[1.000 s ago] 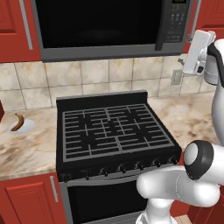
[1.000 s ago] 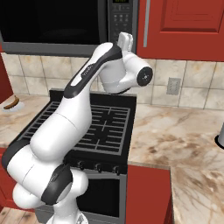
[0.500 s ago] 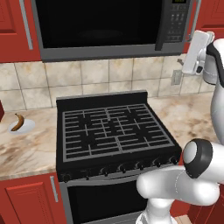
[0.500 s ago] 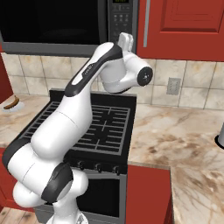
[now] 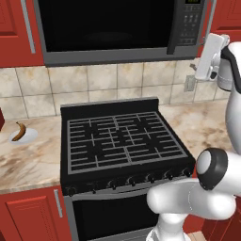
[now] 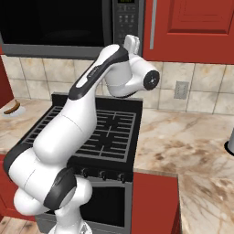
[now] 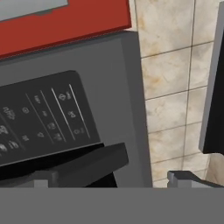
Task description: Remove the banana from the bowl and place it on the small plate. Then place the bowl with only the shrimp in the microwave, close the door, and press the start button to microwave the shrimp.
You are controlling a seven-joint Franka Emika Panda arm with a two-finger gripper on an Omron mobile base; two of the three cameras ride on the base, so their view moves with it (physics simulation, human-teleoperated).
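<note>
The microwave (image 5: 108, 56) hangs above the stove with its door (image 5: 103, 23) shut. My gripper (image 7: 114, 179) is raised at the microwave's right end, close in front of the button panel (image 7: 39, 118), open, with nothing between its fingers. From the two sides the hand (image 5: 208, 55) sits just below the panel (image 5: 190, 21), and my gripper (image 6: 132, 42) points forward. The banana (image 5: 19, 131) lies on the small plate (image 5: 28, 137) on the left counter, far from the arm; both the banana (image 6: 11, 108) and the plate (image 6: 14, 113) also show from the right. The bowl and shrimp are hidden.
A black stove (image 5: 122, 141) with grates stands below the microwave. Red cabinets (image 6: 192, 27) flank it. A wall outlet (image 6: 181, 90) sits on the tiled backsplash. The marble counter (image 6: 192, 146) stretches right, with a grey object (image 6: 231, 142) at its far edge.
</note>
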